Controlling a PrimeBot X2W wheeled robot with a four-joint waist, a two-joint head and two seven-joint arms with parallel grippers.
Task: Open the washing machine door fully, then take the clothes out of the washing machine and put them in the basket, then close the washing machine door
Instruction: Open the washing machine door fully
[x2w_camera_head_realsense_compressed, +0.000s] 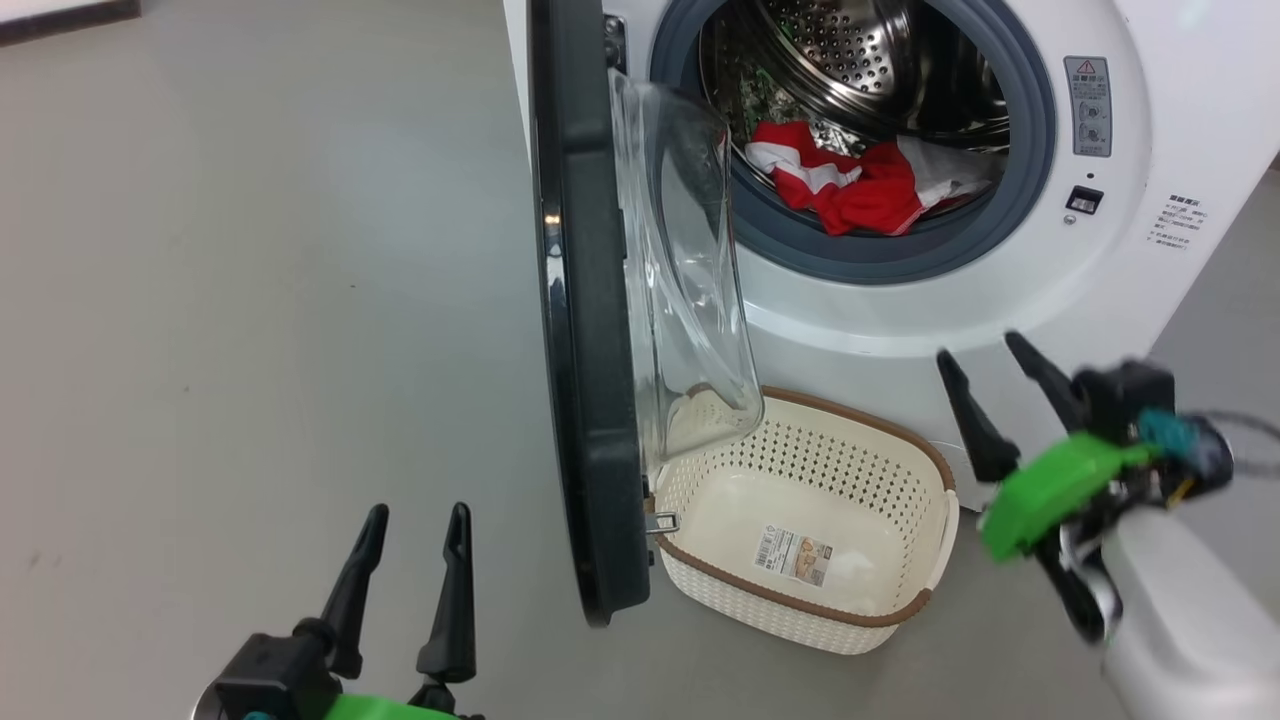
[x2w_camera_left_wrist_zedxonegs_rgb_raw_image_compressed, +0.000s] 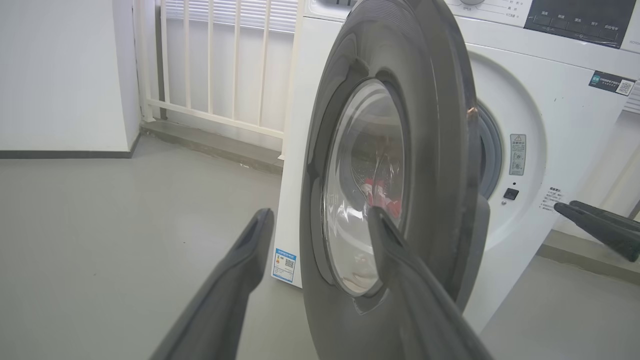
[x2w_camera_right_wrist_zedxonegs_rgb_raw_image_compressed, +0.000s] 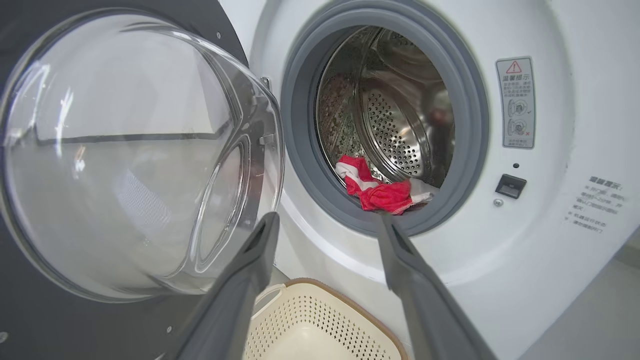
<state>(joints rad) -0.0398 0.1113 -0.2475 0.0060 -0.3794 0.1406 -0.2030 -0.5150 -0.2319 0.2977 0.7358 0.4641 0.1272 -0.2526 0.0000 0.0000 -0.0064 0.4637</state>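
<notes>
Washing machine (x2w_camera_head_realsense_compressed: 900, 320): white box-shaped front-loader standing on the grey floor (x2w_camera_head_realsense_compressed: 250, 300). The round opening is ringed by grey rubber (x2w_camera_head_realsense_compressed: 880, 262), with a perforated steel drum (x2w_camera_head_realsense_compressed: 850, 50) behind it. A small blue label (x2w_camera_left_wrist_zedxonegs_rgb_raw_image_compressed: 284, 265) sits at a low corner of the front panel.

Washing machine door (x2w_camera_head_realsense_compressed: 585, 350): large and round, with a wide glossy black rim. It is hinged at the left of the opening and swung out roughly square to the front, so the head view sees it edge-on. Its bulging clear glass bowl (x2w_camera_head_realsense_compressed: 690, 280) faces the side where the basket sits.

Basket (x2w_camera_head_realsense_compressed: 780, 622): small, cream-white perforated plastic, a rounded rectangle with a brown woven-look rim. It sits on the floor close against the foot of the machine, just beside the door's inner face. Its far-left corner lies under the glass bowl. Nothing is inside except a paper sticker (x2w_camera_head_realsense_compressed: 793, 555) on the bottom.

Clothes (x2w_camera_head_realsense_compressed: 860, 195): a crumpled red and white cloth lies low in the drum at the front lip, touching the rubber ring.

Right gripper (x2w_camera_head_realsense_compressed: 977, 347): dark fingers spread wide, holding nothing. It is beside the basket's right end, tips aimed at the machine front below the opening.

Left gripper (x2w_camera_head_realsense_compressed: 419, 510): fingers moderately apart and empty, above bare floor on the door's outer side, clear of the rim.
</notes>
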